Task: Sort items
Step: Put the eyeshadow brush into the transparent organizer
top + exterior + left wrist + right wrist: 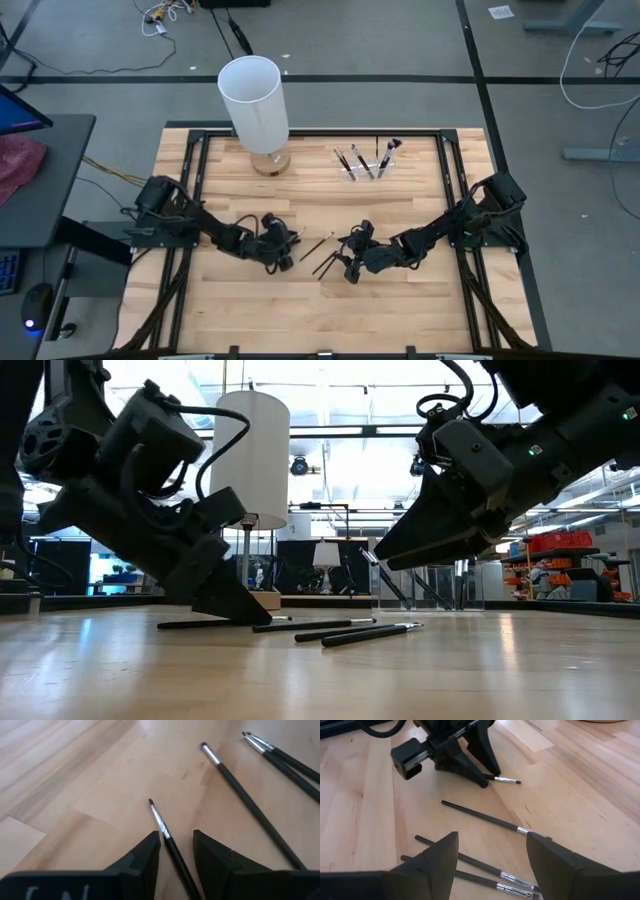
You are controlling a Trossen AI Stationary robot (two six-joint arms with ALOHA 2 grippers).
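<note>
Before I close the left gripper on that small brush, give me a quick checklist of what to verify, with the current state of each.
1. Left gripper straddles the small brush, handle between its fingers: ok.
2. Left gripper down at the table, tips at the wood: ok.
3. Fingers actually clamped on the handle: not yet; a gap shows on each side.
4. Neighbouring long brush outside the left gripper: ok.
5. Right gripper open, holding nothing, above the pair of brushes: ok.
6. Gap between the two grippers: ok, they are apart.
</note>
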